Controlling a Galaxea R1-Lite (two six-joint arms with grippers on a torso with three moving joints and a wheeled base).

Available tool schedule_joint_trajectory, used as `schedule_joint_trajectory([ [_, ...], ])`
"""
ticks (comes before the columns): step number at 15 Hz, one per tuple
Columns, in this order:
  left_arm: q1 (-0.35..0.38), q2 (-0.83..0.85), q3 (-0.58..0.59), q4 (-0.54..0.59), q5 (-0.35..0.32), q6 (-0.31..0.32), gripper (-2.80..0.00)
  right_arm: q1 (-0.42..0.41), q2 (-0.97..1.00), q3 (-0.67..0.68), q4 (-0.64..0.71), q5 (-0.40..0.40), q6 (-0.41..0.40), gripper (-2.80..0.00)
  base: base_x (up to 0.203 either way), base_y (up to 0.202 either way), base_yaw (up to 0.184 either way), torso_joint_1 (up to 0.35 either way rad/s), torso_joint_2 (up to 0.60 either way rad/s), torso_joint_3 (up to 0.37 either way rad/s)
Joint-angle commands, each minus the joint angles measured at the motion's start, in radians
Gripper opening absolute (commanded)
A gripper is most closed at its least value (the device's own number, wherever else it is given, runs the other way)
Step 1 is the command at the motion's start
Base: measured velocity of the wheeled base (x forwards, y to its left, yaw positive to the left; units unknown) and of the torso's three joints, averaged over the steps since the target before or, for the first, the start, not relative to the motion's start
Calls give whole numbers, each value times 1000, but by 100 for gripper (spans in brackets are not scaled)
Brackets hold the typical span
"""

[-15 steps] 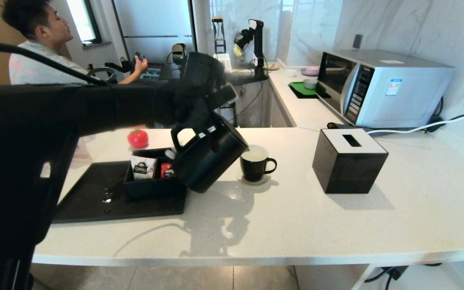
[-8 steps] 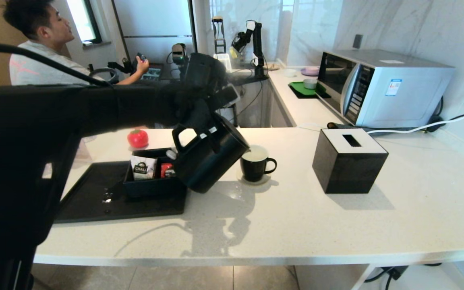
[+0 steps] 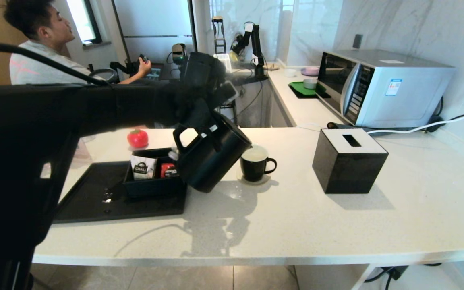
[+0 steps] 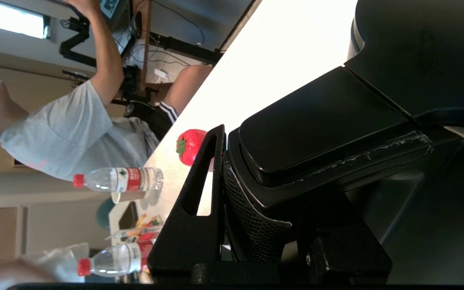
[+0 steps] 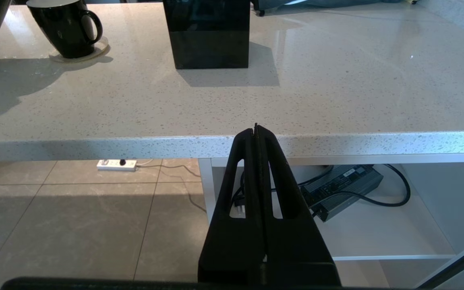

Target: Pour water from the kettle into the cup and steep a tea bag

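Observation:
The black kettle (image 3: pixel 212 159) hangs tilted over the counter, its top edge leaning toward the cup (image 3: pixel 255 163) and right beside the cup's rim. My left gripper (image 3: pixel 204 123) is shut on the kettle's loop handle (image 4: pixel 320 129), with one finger (image 4: pixel 199 193) pressed against it. The black mug, white inside, stands on a round coaster; it also shows in the right wrist view as the cup (image 5: pixel 65 28). A wrapped tea bag is in view. My right gripper (image 5: pixel 256 129) is shut on nothing, parked below the counter's front edge.
A black tray (image 3: pixel 87 201) at the left carries a black box (image 3: pixel 151 187) holding a white CHALI packet (image 3: pixel 143 168) and a red packet (image 3: pixel 168 170). A red bell pepper (image 3: pixel 137 138) lies behind. A black tissue box (image 3: pixel 346 161) and microwave (image 3: pixel 381 86) stand at right.
The kettle has hardly moved, its top edge still beside the cup. The right arm has not moved.

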Motion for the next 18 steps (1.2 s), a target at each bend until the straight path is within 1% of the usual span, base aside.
schedule_joint_trajectory([
  [1, 2, -10, -1, 2, 3, -12, -280, 0, 1, 0, 0, 0, 0, -280, 0, 0, 0, 0, 0, 0],
  [4, 8, -31, 8, 2, 3, -28, -280, 0, 1, 1, 0, 0, 0, -280, 0, 0, 0, 0, 0, 0],
  [7, 11, -63, 30, 4, 3, -70, -280, 0, 1, 1, 0, 0, 0, -280, 0, 0, 0, 0, 0, 0],
  [11, 11, -113, 87, 3, 4, -160, -280, 0, 1, 0, 0, 0, 0, -280, 0, 0, 0, 0, 0, 0],
  [15, 16, -216, 217, 2, 4, -298, -280, 0, 1, 0, 0, 0, 0, -280, 0, 0, 0, 0, 0, 0],
  [18, 25, -300, 322, -17, 6, -378, -280, 0, 1, 0, 0, 0, 0, -280, 0, 0, 0, 0, 0, 0],
])
